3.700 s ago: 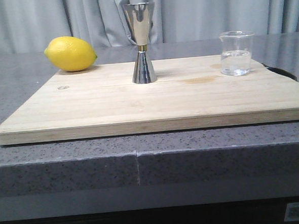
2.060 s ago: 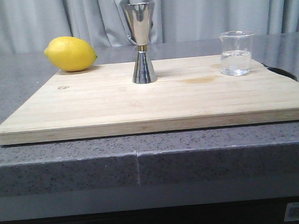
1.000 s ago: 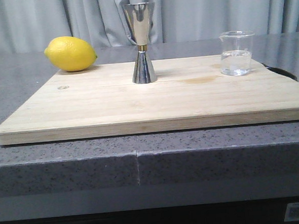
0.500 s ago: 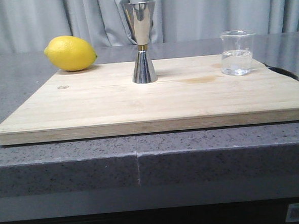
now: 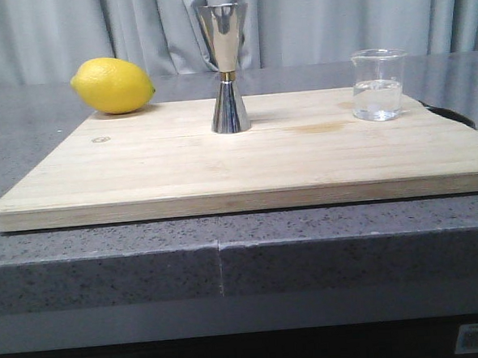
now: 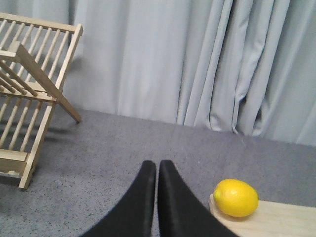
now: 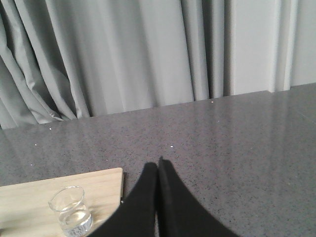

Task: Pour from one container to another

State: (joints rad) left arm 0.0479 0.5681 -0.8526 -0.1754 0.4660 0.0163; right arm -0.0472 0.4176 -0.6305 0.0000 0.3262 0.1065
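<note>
In the front view, a pale wooden cutting board [image 5: 246, 158] lies flat on the grey speckled stone table [image 5: 106, 268]. The tall shiny steel hourglass-shaped jigger with a thin gold band at its waist [image 5: 226, 69] stands upright near the board's far edge, about midway across. The small clear glass beaker with a pouring lip [image 5: 378, 84] stands upright near the board's far right corner, well apart from the jigger, holding clear liquid in its lower part. A yellow lemon [image 5: 112, 86] rests on the board's far left corner. Neither arm shows here.

In the left wrist view, the left gripper [image 6: 156, 165] has its black jaws pressed together with only a thin seam between them, holding nothing. The lemon [image 6: 236, 197] sits on the board's corner [image 6: 276, 223]. A slatted wooden drying rack [image 6: 29, 94] stands on the table.

In the right wrist view, the right gripper [image 7: 157, 165] likewise has its jaws closed on nothing. The beaker [image 7: 70, 211] stands near the board's corner [image 7: 29, 202].
</note>
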